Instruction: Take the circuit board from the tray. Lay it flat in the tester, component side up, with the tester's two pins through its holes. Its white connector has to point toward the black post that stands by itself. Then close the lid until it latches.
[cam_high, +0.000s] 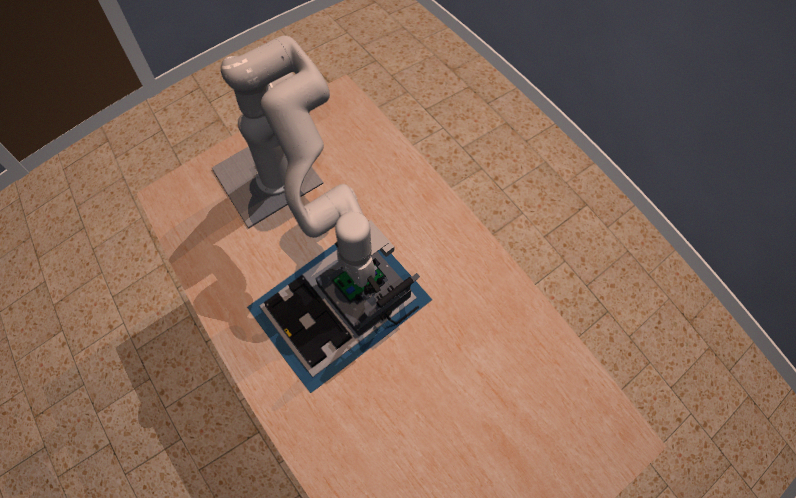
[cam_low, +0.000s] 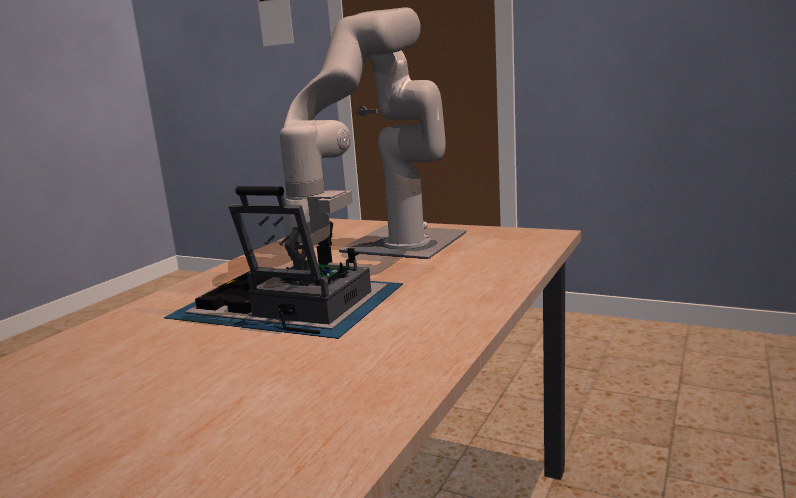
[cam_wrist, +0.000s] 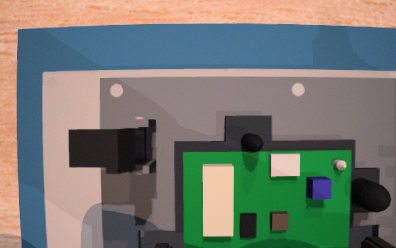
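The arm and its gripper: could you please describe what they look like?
The arm is pale grey-white, with smooth, rounded tubular links and a round cap at one joint near the wrist. No cables show along it. The gripper has a pale body and dark, jointed fingers; its finer markings are too small to read.
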